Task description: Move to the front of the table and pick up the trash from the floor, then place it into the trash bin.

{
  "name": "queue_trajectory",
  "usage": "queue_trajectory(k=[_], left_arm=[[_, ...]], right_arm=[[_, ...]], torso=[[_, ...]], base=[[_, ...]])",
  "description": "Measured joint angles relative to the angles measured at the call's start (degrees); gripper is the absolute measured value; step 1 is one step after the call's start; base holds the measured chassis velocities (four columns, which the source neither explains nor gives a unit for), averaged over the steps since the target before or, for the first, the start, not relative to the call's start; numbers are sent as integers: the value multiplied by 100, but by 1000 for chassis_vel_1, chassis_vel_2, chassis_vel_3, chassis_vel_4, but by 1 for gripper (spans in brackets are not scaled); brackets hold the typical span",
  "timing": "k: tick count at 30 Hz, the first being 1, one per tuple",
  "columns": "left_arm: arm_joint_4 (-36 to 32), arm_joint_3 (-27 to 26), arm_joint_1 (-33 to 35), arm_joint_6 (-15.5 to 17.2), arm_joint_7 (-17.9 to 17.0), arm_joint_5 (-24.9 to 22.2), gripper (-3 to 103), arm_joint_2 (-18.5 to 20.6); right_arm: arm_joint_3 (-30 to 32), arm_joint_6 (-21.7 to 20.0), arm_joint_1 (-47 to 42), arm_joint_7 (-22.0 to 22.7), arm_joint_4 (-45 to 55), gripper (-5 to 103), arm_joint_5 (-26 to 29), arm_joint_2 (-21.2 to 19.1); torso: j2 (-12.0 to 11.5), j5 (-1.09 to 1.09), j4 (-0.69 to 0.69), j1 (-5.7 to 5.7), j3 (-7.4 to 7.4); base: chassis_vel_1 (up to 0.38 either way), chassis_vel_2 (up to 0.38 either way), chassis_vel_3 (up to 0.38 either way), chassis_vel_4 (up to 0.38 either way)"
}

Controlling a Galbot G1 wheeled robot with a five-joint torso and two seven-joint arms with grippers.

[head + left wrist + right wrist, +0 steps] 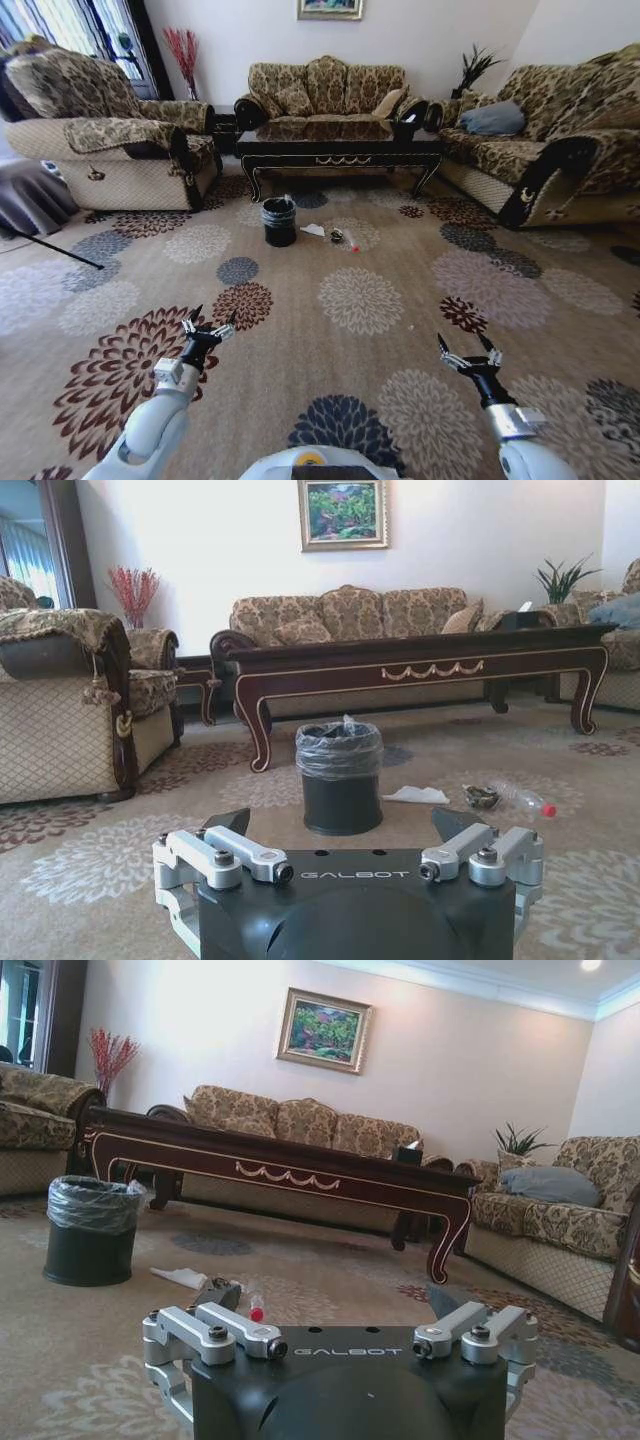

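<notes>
I see both arms low and near, left gripper (211,325) and right gripper (468,352) jaws spread and holding nothing, trash bin (279,221) far ahead before the table (340,150), white paper (313,230), dark wrapper (337,236) and bottle (351,241) on carpet just right of bin.

Under you spreads a beige carpet with round floral medallions in brown, grey and white (360,300). At your twelve o'clock, against the far wall, sits a three-seat sofa in patterned gold-brown fabric with dark wood trim (325,90), and above it hangs a gold-framed landscape painting (343,513). At ten o'clock you have a matching armchair with a quilted cream base (110,140), and behind it a bunch of red dried branches (183,50). At two o'clock a second patterned sofa (560,140) carries a grey-blue cushion (492,118); a green spiky potted plant (475,68) stands in the corner beyond.
</notes>
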Motion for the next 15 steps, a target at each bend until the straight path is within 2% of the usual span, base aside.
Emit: queue_trajectory(k=[15], left_arm=[[104,-21,-55,-27,2,-50,100,-2]], right_arm=[[-17,-21,61,40,69,100,-6,-45]], torso=[[0,-1,1,2,10]], base=[[-156,169,162,-162]])
